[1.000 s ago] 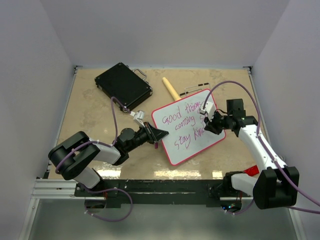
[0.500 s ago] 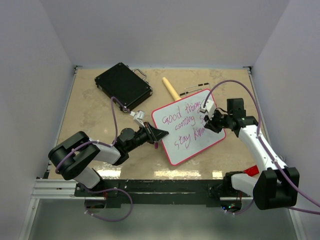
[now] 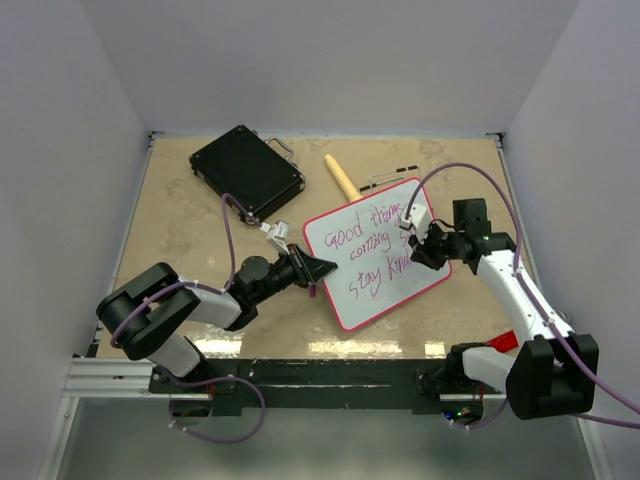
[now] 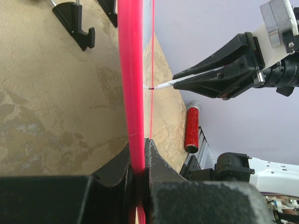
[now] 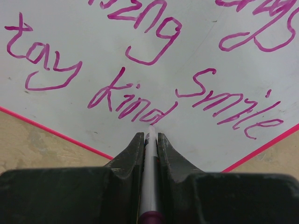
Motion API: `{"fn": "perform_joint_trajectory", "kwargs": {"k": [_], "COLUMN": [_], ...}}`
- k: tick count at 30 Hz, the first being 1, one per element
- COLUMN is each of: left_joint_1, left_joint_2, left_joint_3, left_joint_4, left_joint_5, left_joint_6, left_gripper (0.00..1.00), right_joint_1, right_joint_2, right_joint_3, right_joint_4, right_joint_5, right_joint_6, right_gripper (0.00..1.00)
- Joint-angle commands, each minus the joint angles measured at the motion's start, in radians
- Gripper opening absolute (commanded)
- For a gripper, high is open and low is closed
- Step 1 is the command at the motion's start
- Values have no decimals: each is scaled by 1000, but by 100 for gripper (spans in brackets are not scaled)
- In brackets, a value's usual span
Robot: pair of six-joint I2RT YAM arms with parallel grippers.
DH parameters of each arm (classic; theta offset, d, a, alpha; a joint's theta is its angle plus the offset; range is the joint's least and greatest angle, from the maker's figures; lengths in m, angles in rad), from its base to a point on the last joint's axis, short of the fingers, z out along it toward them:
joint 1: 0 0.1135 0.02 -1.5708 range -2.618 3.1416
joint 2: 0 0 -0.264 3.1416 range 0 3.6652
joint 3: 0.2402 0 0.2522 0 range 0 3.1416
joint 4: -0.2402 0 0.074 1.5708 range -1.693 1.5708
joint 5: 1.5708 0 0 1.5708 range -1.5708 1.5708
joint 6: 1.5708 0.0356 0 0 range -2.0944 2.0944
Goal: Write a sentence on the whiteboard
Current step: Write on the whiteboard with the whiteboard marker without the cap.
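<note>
Since the earlier frames almost nothing is changing place. Only the right end effector [image 5: 150, 137] is shifting a little at the end of the bottom line, and the last word is looking one letter longer now.

The sentence [image 3: 370, 245] is standing in three pink-purple lines. As far as I can read them, they say "Good things", "coming smile" and "stay kind". The marker [image 5: 150, 177] is touching the board just after the "d" of "kind". The right end effector's two fingers are pressed on the marker's white barrel.

The whiteboard [image 3: 375, 292] is being held turned at an angle above the middle of the surface [image 3: 180, 230], between the two arms. The left end effector [image 3: 322, 268] is pinching the board's pink rim at the middle of the left edge and, I think, is keeping it steady.

In my judgement the writing is nearly or fully finished. What is remaining is probably only to lift the tip and to let go of the board.

Farther back, a black case [image 3: 247, 172] and a yellow stick [image 3: 341, 177] are lying apart from the board.
</note>
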Motion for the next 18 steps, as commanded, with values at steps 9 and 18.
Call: {"fn": "perform_joint_trajectory", "kwargs": {"k": [9,18], "left_joint_1": [-4,-4], "left_joint_2": [-21,-54], "left_joint_3": [10,52], "left_joint_4": [65,-56], "left_joint_5": [31,41], "left_joint_6": [75,156], "left_gripper": [0,0], "right_joint_1": [-16,-40], "right_joint_2": [-32,-218], "right_joint_3": [21,232], "right_joint_4": [4,-120], "right_joint_5": [62,-162], "right_joint_6": [38,101], "right_gripper": [0,0]}}
